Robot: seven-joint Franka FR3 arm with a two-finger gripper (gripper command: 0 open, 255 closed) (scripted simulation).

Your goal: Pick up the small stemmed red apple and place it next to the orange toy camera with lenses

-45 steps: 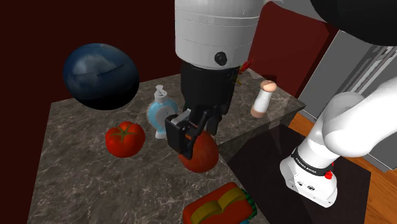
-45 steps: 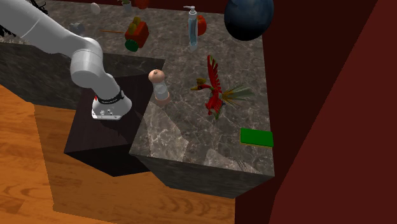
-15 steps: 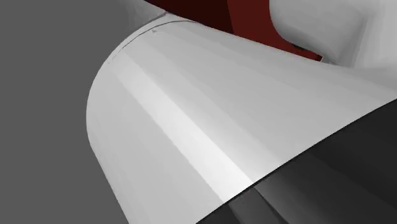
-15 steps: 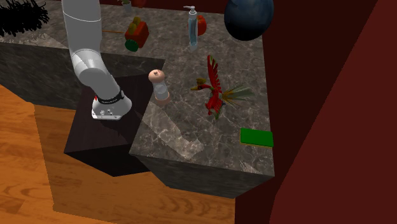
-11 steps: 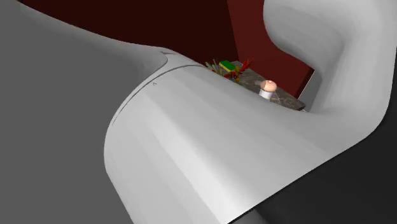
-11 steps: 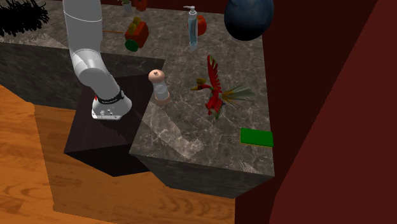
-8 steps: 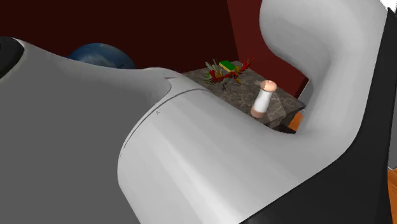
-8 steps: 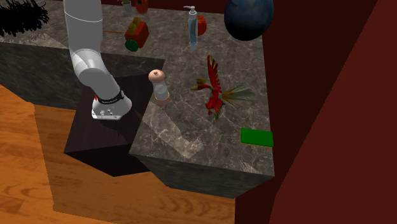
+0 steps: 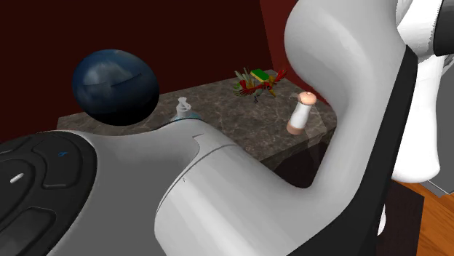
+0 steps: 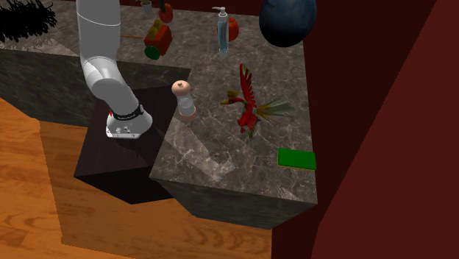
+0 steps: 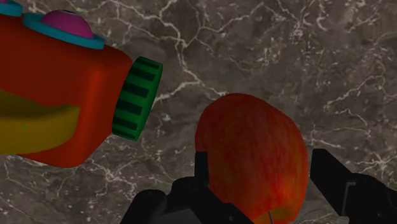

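In the wrist view my gripper (image 11: 257, 164) is shut on the red apple (image 11: 251, 143). One black finger (image 11: 202, 170) presses one side of it and the other finger (image 11: 332, 175) the opposite side. The apple hangs just over the marble counter (image 11: 286, 51). Close beside it lies the orange toy camera (image 11: 57, 95), its green ribbed lens (image 11: 137, 98) pointing toward the apple. In the second exterior view the toy camera (image 10: 157, 38) lies near the counter's far end, with the apple (image 10: 168, 9) a small red spot just beyond it.
A dark blue globe (image 9: 115, 86), a clear bottle (image 10: 221, 33) with a tomato (image 10: 233, 28) behind it, a red parrot toy (image 10: 250, 104), a white shaker (image 10: 184, 99) and a flat green block (image 10: 297, 159) stand on the counter. My white arm (image 9: 240, 196) blocks the near part of the shoulder view.
The arm has swung across the shoulder camera, uncovering the globe and bottle. The apple has come down a little beside the toy camera, still gripped.
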